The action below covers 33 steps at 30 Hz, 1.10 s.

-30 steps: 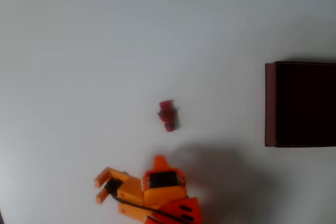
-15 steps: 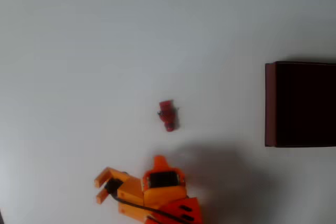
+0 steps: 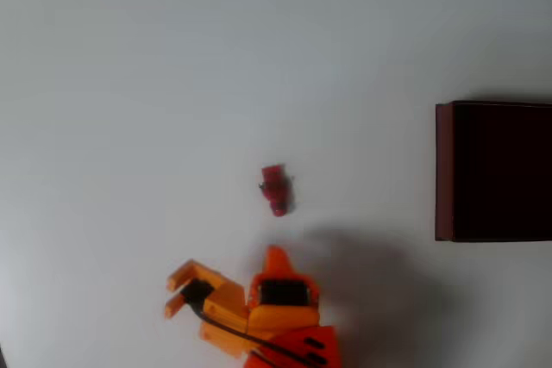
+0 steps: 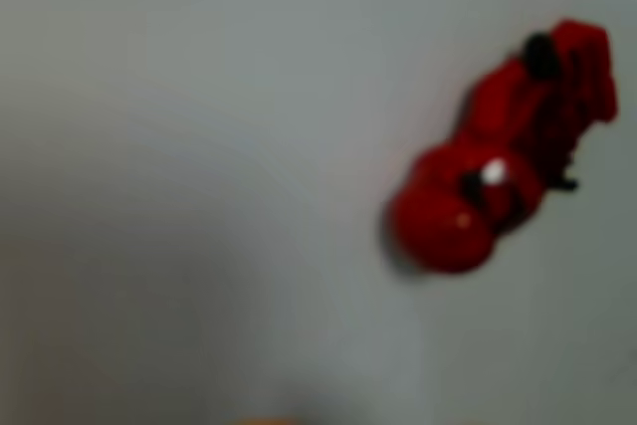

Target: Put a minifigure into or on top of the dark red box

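Overhead view: orange gripper (image 3: 178, 291) at bottom edge, jaws parted, holding nothing. Minifigure (image 3: 276, 190) lies on white counter (image 3: 172, 84) just beyond arm, not yet grasped. Dark red box (image 3: 444, 170) well apart at right edge. Task barely begun: grasp, carry, drop all remain.

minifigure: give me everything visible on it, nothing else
The minifigure is tiny, all red and looks like glossy plastic, with a rounded head, a blocky body and small dark spots. It lies flat on its side on the white table, head toward the bottom of the overhead view. It touches nothing but the table. The wrist view shows it blurred, at right, with a small bright glint near the head.
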Each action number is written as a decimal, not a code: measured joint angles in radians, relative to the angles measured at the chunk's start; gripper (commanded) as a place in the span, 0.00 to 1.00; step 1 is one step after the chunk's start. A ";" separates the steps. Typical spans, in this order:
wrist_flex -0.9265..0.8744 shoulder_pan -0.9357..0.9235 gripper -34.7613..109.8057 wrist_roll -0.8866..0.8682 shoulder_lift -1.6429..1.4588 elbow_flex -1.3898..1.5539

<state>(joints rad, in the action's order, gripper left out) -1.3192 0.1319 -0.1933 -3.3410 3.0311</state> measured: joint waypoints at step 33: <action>-0.021 -0.051 0.40 -1.287 0.169 -0.216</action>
<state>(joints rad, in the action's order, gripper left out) -1.3407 0.0813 -1.4803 -3.1723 2.8149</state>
